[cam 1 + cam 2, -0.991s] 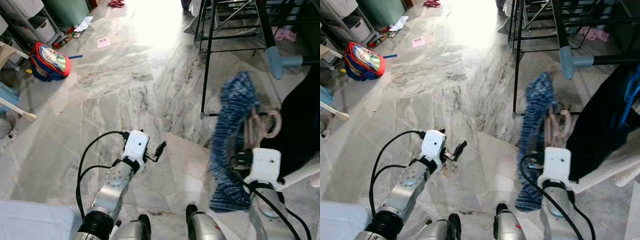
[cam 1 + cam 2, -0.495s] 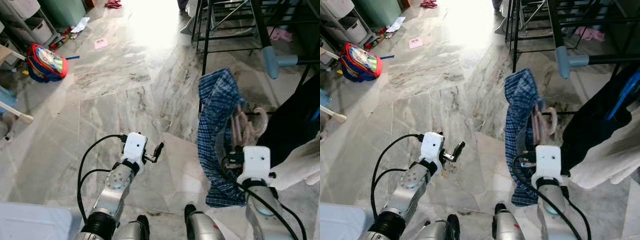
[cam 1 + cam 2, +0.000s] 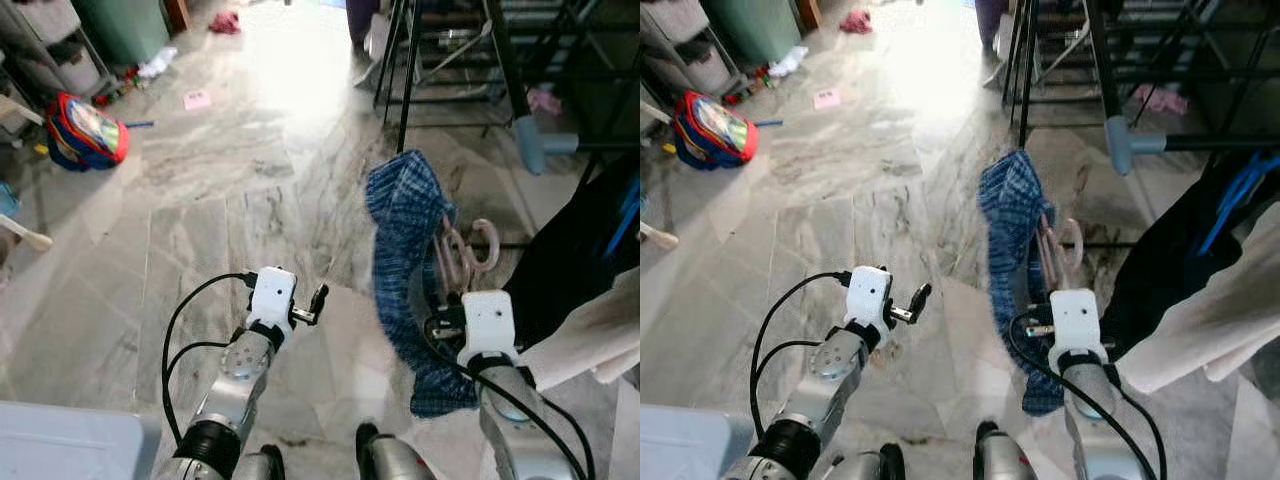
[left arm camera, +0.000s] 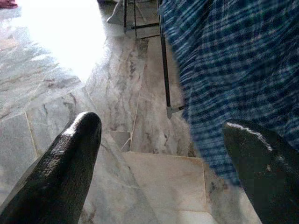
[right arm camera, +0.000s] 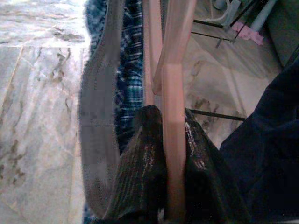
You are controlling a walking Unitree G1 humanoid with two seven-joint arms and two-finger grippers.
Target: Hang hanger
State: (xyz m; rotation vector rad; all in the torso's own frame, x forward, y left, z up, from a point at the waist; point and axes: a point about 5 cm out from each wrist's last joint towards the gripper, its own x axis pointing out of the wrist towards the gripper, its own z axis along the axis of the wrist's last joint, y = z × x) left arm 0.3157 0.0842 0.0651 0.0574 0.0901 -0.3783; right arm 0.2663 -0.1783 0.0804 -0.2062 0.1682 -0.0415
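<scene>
Left eye view: we see a grey-veined marble floor (image 3: pixel 200 190) with strong glare at the far end. A red and blue backpack (image 3: pixel 85 128) lies on the floor far left, a pink paper (image 3: pixel 197 99) and a red cloth (image 3: pixel 226 21) lie further off. A black drying rack (image 3: pixel 440 60) stands at the upper right, a dark garment (image 3: pixel 580 270) and a white cloth (image 3: pixel 590 340) hang at the right edge. A pale blue bin (image 3: pixel 70 445) corner sits bottom left, we can't tell what is in it. The left gripper (image 3: pixel 318 299) hangs over the floor, fingers apart, holding nothing. The right gripper (image 3: pixel 447 300) holds up a pink hanger (image 3: pixel 465 250) carrying a blue checked shirt (image 3: pixel 405 250), hook end pointing up, near the rack but apart from it.

Right eye view: same scene. A grey-blue tube end (image 3: pixel 1122 145) on the rack sits just above and beyond the hanger.

Left wrist view: both black fingers (image 4: pixel 60 172) are spread wide with marble and the edge of the checked shirt showing between them. The checked shirt hangs ahead beside a rack leg (image 4: pixel 164 60).

Right wrist view: the two black fingers (image 5: pixel 145 172) are clamped on the pink hanger's bar, one on each side and touching it. The shirt drapes beside it, the dark garment is close on the other side
</scene>
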